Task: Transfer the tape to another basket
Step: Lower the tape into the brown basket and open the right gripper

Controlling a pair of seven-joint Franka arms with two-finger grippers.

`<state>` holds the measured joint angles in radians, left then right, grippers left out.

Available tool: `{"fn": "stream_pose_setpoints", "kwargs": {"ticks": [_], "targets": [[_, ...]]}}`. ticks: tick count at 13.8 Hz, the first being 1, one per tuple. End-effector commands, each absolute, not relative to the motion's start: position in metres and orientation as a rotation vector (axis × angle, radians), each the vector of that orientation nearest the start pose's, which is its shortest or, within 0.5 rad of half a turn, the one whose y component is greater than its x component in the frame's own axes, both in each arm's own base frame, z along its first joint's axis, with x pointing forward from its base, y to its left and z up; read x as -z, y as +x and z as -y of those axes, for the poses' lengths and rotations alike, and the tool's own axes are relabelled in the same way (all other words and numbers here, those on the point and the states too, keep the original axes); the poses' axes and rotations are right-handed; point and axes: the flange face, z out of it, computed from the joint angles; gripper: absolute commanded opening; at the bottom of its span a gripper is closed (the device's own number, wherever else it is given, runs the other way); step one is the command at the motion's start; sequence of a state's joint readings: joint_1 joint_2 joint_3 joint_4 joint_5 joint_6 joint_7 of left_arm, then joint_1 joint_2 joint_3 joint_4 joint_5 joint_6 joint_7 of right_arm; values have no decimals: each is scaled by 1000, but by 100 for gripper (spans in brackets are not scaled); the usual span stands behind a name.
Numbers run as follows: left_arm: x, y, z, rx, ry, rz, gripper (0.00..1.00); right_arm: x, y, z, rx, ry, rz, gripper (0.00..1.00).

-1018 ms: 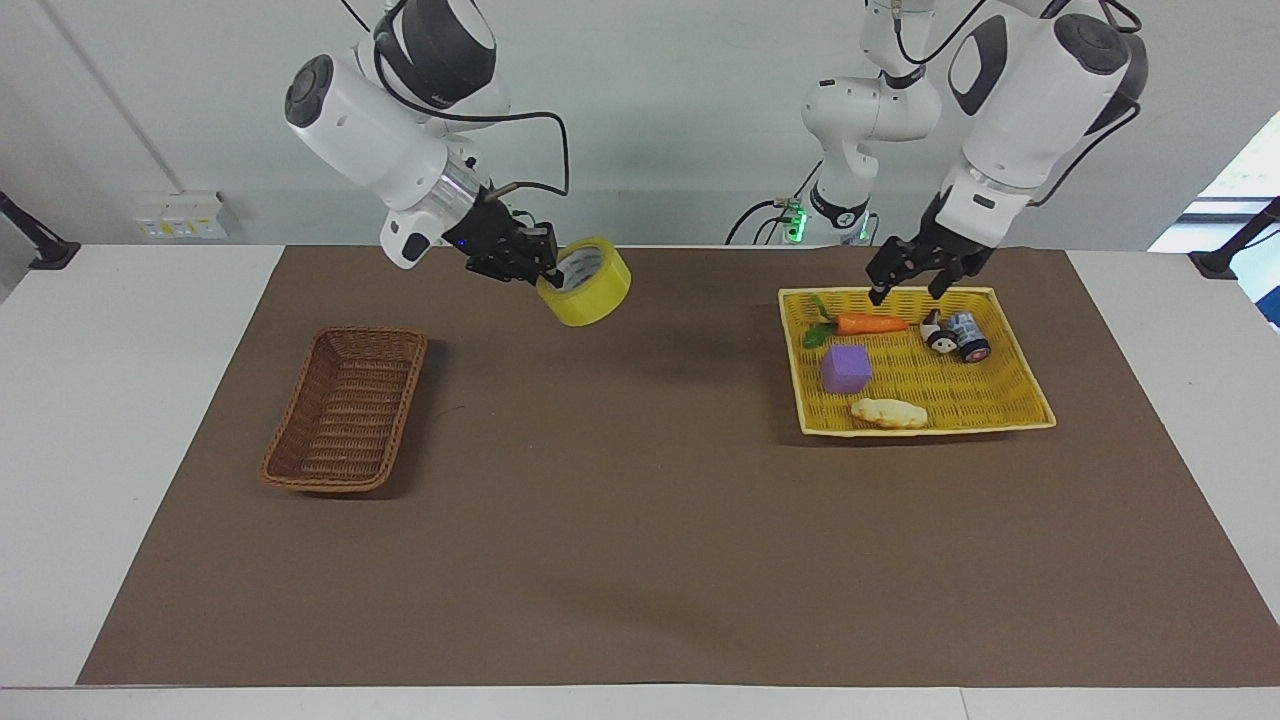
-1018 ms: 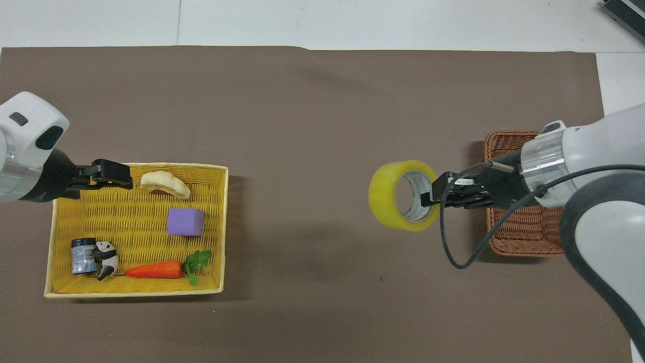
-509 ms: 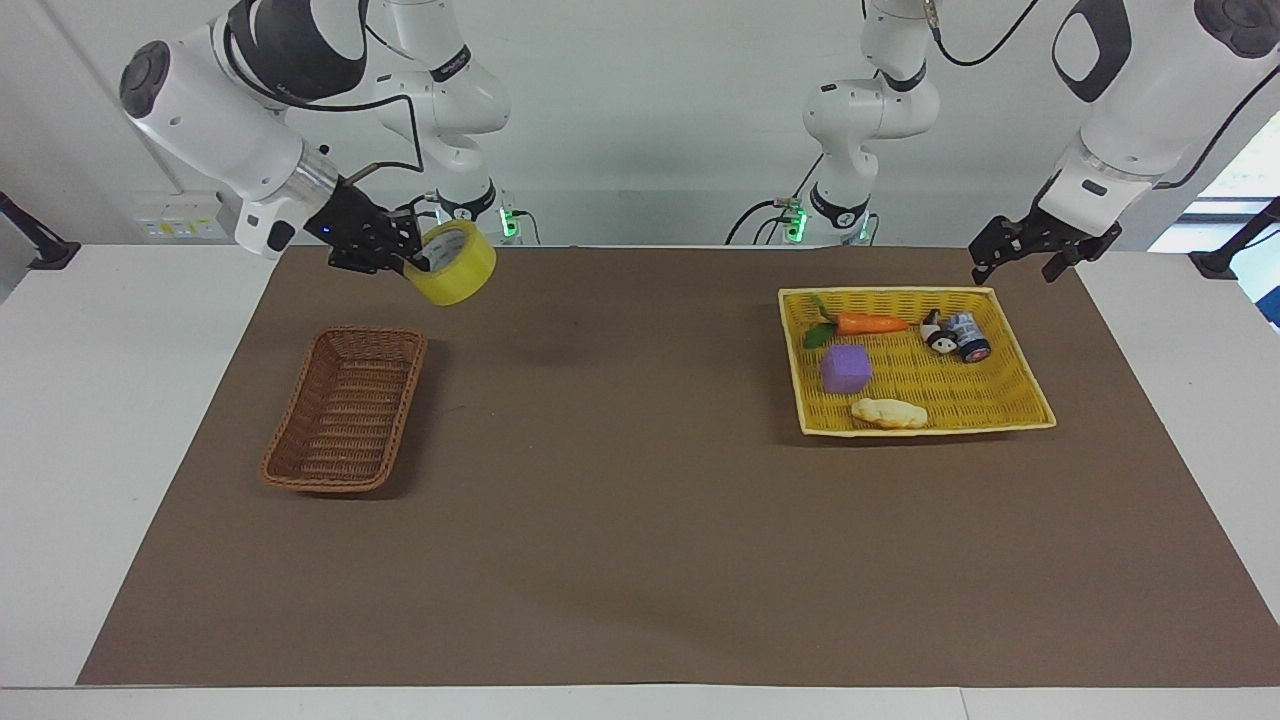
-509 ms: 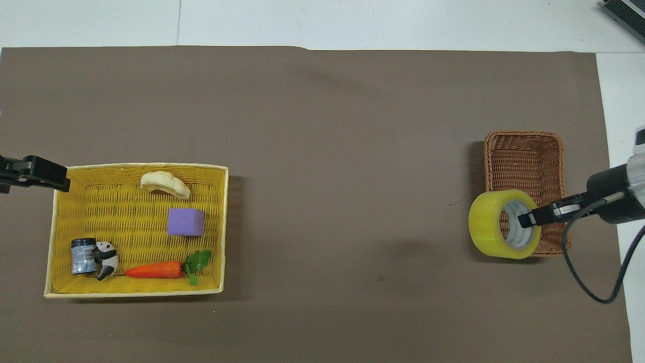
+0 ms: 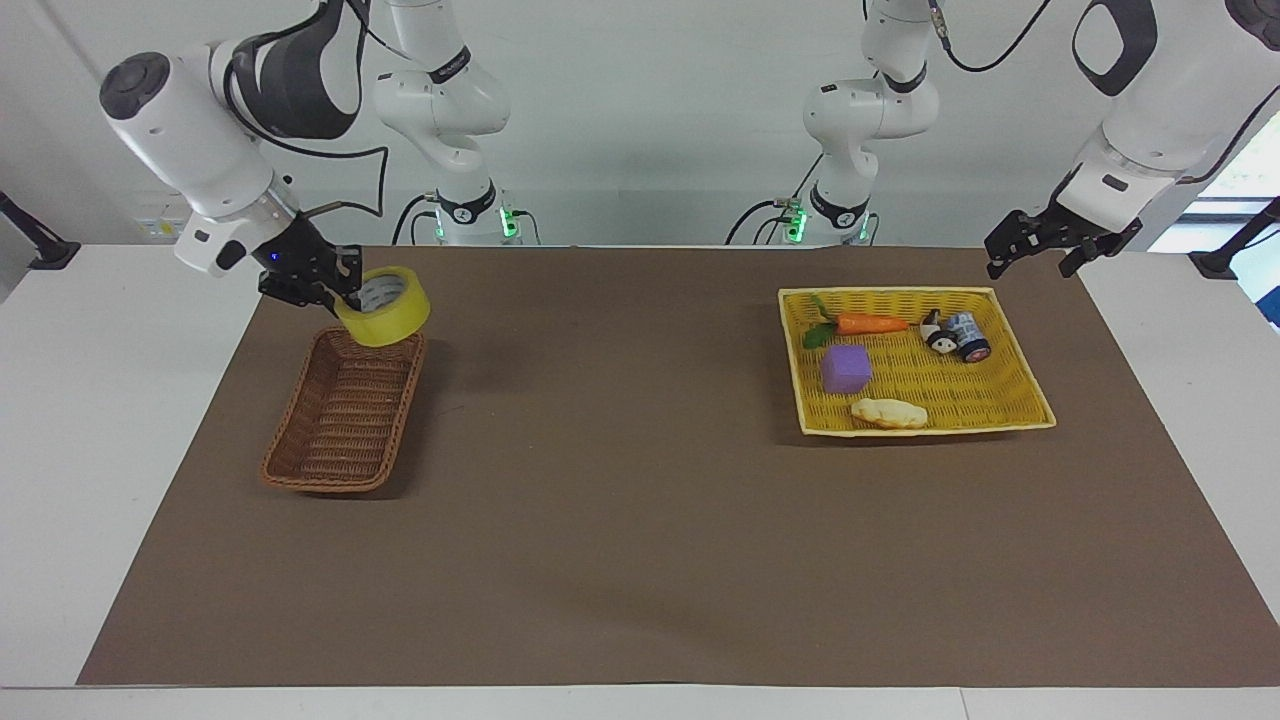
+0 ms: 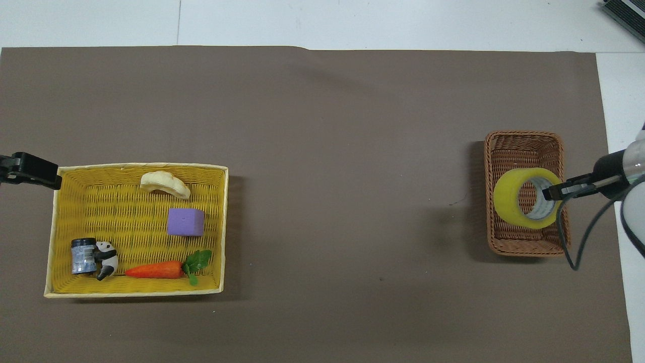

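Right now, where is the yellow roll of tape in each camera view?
Facing view: the tape is at upper left, held by the right end effector over the brown basket, at the end nearer the robots.
Overhead view: the tape is at mid right, over the same basket.
Shared landmark: the brown basket.

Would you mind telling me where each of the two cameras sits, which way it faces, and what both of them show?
Facing view: high across the table, looking at the robots; both arms show in part, right claw shut on the tape over the brown basket, left claw waiting past the yellow tray.
Overhead view: above the robots' end, looking steeply down; only the right claw and left claw reach in.
Shared: tape, brown basket, yellow tray, half a turn apart.
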<state>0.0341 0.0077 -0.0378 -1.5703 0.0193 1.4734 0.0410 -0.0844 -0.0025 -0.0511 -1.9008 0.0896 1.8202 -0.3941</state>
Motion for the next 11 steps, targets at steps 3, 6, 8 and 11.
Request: {"fn": "stream_pose_setpoints", "kwargs": {"ticks": [3, 6, 8, 11], "targets": [[-610, 533, -1, -82, -3136, -70, 100, -423, 575, 89, -175, -3129, 501, 0], [-611, 532, 0, -97, -3135, -84, 100, -403, 577, 113, -216, -3122, 632, 0], [-611, 532, 0, -99, -3135, -82, 100, -391, 578, 126, -246, -3141, 702, 0], [-611, 532, 0, -116, -3135, -81, 100, -383, 577, 121, -264, -3132, 707, 0]]}}
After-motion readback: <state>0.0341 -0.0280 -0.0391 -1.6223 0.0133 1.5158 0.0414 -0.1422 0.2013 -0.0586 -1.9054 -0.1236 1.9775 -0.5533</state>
